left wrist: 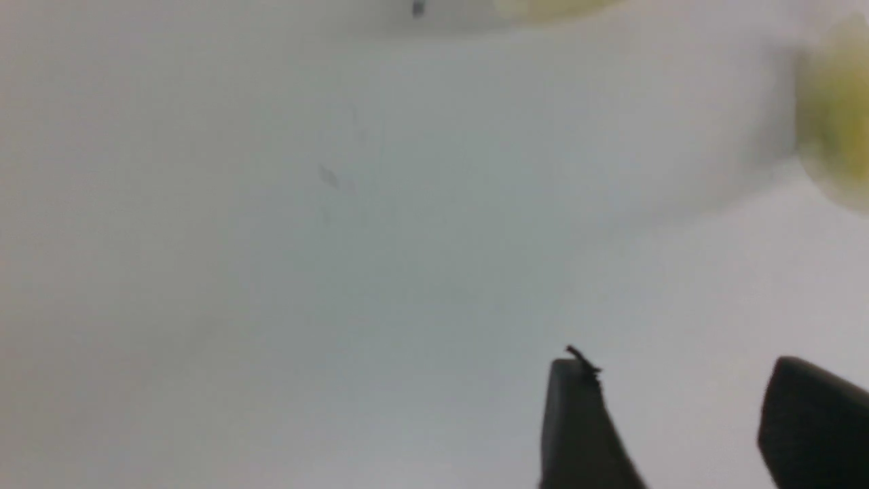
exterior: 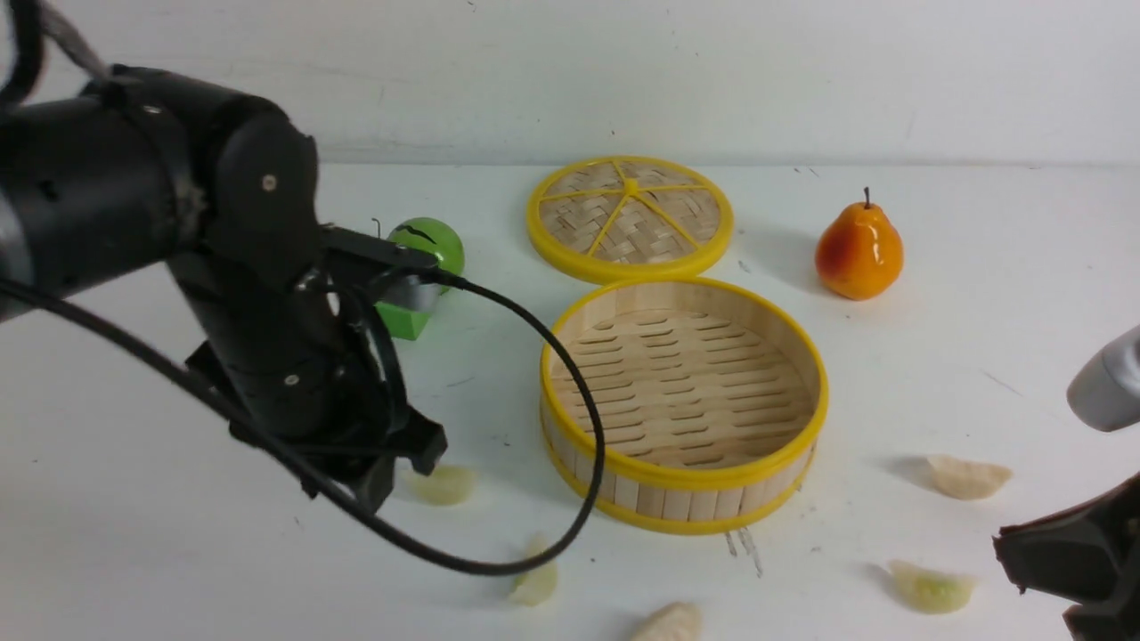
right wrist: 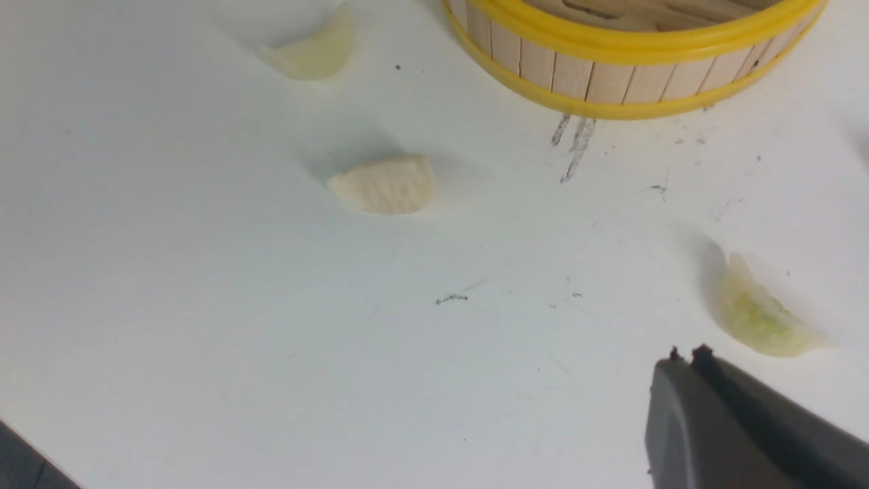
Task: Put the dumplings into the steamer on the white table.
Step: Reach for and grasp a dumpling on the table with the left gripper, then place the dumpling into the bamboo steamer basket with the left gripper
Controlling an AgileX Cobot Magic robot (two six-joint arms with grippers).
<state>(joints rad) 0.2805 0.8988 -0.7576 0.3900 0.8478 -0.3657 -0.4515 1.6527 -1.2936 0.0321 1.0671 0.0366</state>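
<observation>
Dumplings [exterior: 668, 623] are lying loose on the counter [exterior: 134, 552]; left gripper [exterior: 401, 476], hanging open, is well above the counter, clear of them.

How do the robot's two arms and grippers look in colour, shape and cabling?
The left arm is matte black, with thick rounded housings, small silver screws and a black cable looping from its wrist. The left gripper has black wedge-shaped fingers. Of the right arm only a rounded light-grey part shows; the right gripper is dark grey, tapering, with small nubs at its tip.
</observation>
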